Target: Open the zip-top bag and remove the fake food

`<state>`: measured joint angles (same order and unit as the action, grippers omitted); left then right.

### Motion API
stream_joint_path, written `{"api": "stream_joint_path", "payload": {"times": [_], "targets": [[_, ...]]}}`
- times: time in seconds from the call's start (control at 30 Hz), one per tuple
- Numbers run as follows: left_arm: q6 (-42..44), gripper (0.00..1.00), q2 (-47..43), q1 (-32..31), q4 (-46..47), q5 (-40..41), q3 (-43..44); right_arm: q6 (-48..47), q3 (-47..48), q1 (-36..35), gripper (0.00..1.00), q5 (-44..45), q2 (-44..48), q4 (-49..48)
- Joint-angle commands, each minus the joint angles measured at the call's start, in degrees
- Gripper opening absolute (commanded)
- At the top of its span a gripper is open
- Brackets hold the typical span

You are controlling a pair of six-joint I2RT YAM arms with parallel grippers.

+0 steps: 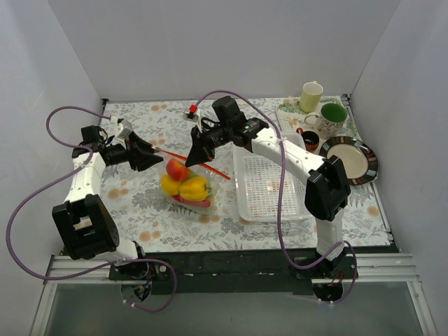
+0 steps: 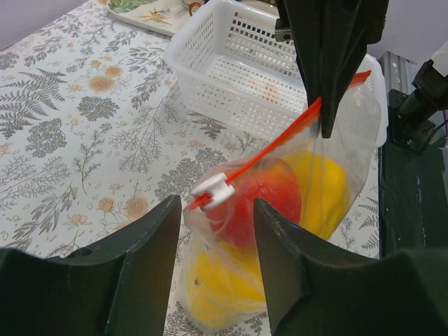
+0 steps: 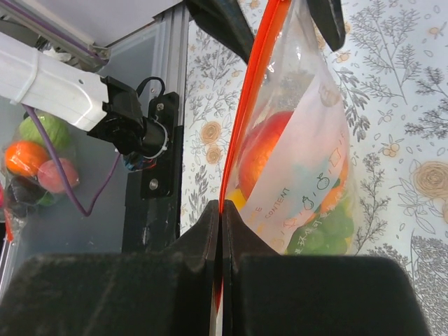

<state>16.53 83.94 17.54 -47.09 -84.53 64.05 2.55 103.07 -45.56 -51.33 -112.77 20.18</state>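
Note:
The clear zip-top bag [image 1: 189, 187] stands on the floral table, its red-orange zip strip [image 1: 203, 166] held up. Inside show a red apple [image 2: 262, 203], yellow pieces [image 2: 322, 182] and green grapes [image 3: 329, 225]. My right gripper [image 3: 221, 210] is shut on the zip strip near its middle; it also shows in the top view [image 1: 197, 155]. My left gripper [image 2: 215, 210] is open at the bag's left end. The white zip slider [image 2: 213, 189] lies just ahead of the gap between its fingertips, unclamped. In the top view the left gripper [image 1: 152, 157] sits left of the bag.
A white perforated basket [image 1: 270, 187] stands right of the bag. At the back right are a floral tray [image 1: 292, 115], a cream mug [image 1: 311, 96], a green-lined mug [image 1: 332, 114] and a dark-rimmed plate [image 1: 350, 159]. A small red part sits on my right arm's wrist camera.

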Motion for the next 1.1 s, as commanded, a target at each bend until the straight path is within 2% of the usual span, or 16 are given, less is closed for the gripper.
{"api": "stream_joint_path", "payload": {"times": [0.0,0.13,0.23,0.3,0.37,0.43,0.47,0.6,0.67,0.8,1.07], "targets": [[-3.96,0.47,-3.96,-0.05,4.29,-18.39,-0.51,1.76,-1.03,1.26,0.01,-1.40,4.84,-7.09],[-3.70,0.45,-4.05,-0.23,4.29,-18.39,0.02,2.02,-1.11,1.26,0.01,-2.81,4.23,-6.91],[-3.88,0.26,-3.96,-0.84,4.55,-18.39,0.63,1.94,-1.55,1.26,0.01,-2.72,4.23,-7.09],[-3.35,0.00,-3.96,-1.19,4.46,-18.48,0.99,1.67,-1.73,1.26,0.01,-2.63,4.31,-7.09],[-3.26,0.00,-3.79,-1.63,4.38,-18.39,1.25,1.59,-1.90,1.26,0.01,-2.20,4.31,-7.00],[-3.61,0.00,-3.70,-1.89,4.38,-18.39,1.60,0.62,-1.56,1.26,0.21,-0.80,4.23,-5.96],[-3.96,0.00,-3.78,-1.81,4.38,-18.48,1.69,-0.08,-1.20,1.26,0.25,1.74,4.23,-5.34],[-5.54,0.00,-4.22,-1.89,4.38,-18.39,2.13,-4.02,1.25,1.09,0.57,10.98,3.53,-2.08],[-5.81,0.00,-4.49,-1.90,4.38,-18.39,1.96,-5.18,2.66,0.91,0.64,12.30,3.09,-2.43],[-5.90,0.00,-5.63,-1.81,4.38,-18.39,1.52,-6.24,7.22,-0.67,0.70,13.27,0.28,-2.17],[-6.96,0.00,-5.63,-1.98,4.38,-18.30,1.87,-6.85,13.74,-2.87,0.69,13.54,-4.12,-1.11]]}}
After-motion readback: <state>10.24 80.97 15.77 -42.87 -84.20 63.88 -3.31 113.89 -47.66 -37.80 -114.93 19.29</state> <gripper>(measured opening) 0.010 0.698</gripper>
